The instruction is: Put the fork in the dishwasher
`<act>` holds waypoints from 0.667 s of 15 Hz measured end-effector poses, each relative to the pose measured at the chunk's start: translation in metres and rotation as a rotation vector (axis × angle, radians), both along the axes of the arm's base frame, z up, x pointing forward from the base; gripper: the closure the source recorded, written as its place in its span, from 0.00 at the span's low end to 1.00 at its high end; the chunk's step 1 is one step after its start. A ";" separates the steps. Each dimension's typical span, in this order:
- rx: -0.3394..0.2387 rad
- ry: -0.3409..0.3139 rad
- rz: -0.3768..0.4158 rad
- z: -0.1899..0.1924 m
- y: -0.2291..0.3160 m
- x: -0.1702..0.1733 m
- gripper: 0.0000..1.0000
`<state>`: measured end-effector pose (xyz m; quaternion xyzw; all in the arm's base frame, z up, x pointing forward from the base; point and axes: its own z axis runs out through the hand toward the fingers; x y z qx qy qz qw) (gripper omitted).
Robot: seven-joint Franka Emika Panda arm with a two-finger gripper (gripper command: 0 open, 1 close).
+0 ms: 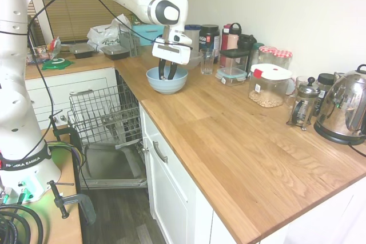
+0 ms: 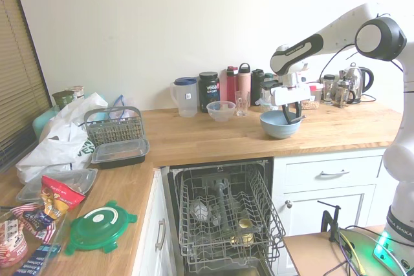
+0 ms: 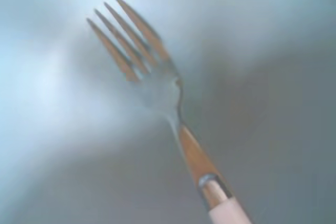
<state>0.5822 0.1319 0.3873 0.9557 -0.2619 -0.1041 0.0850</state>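
Wooden kitchen counter: white two-finger gripper lowered into pale blue bowl, finger spread indiscernible, over metal fork. Grasp step; next, lift towards open dishwasher.

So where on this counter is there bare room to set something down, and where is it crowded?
Bare wood runs from the blue bowl toward the counter's near end, in front of the jar and kettle. The back wall is lined with bottles. The corner left of the dishwasher holds bags, the grey basket and tubs.

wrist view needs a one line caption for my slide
Close, blurred view of a four-tined metal fork with a pale handle against the smooth pale blue inside of a bowl.
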 end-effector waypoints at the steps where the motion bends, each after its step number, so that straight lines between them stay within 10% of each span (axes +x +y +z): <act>1: 0.000 0.001 0.001 -0.001 0.000 0.000 1.00; 10: 0.002 -0.011 -0.004 0.007 -0.003 0.000 1.00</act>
